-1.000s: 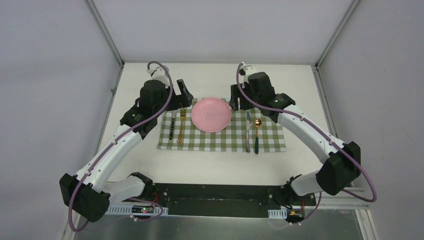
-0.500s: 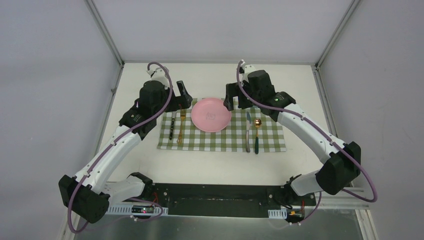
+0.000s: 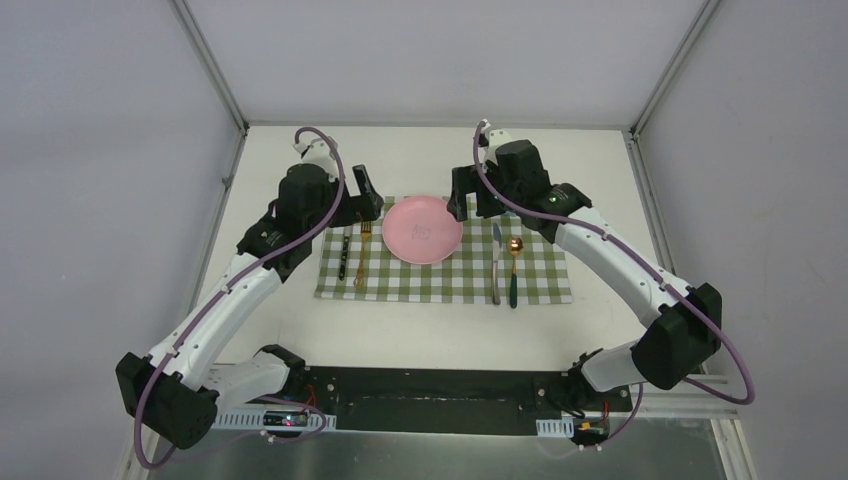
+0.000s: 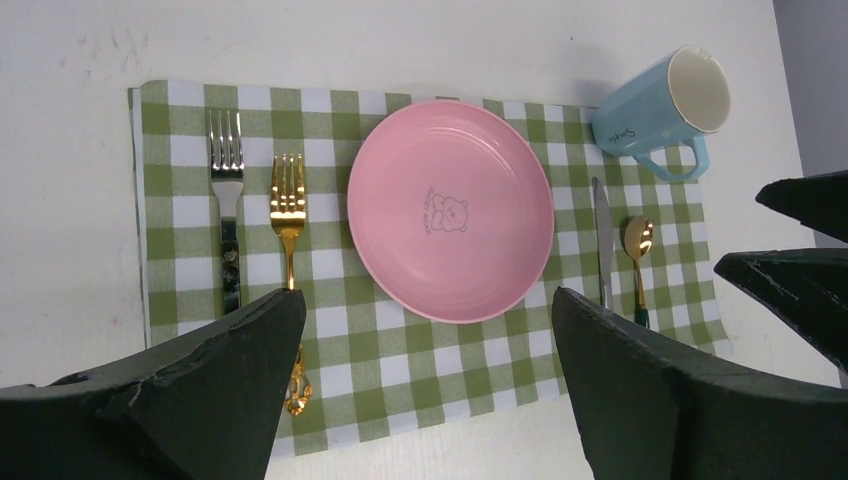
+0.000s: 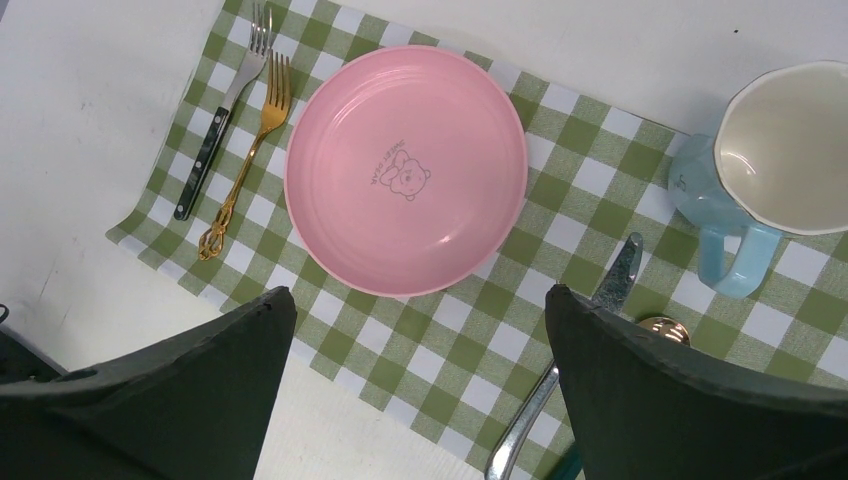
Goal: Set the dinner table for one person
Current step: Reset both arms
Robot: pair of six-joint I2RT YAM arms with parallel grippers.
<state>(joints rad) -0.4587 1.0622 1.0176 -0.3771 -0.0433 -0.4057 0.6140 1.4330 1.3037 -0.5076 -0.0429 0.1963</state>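
Both arms hover over the white worktop (image 4: pixel 400 50), which spreads well beyond everything on it, below and on every side of each end effector. The left end effector (image 4: pixel 425 300) has its two fingers spread wide with nothing between them. Ahead of the gap lies a pink plate (image 4: pixel 450 210) with a small bear print, resting on a green checked cloth (image 4: pixel 330 120). Toward its left finger a silver fork (image 4: pixel 226 190) and a gold fork (image 4: pixel 288 210) lie side by side on the cloth, just apart from each other, tines pointing away. Toward its right finger lie a knife (image 4: pixel 601 240) and a gold spoon (image 4: pixel 637 250), also side by side. The right end effector (image 5: pixel 417 292) is likewise fully spread and holds nothing, and the same plate sits ahead of its gap. Ahead of its right finger a light blue mug (image 5: pixel 770 150) stands upright at the cloth's corner, handle toward the end effector. Its base may overhang the cloth's edge, though neither wrist view settles that.
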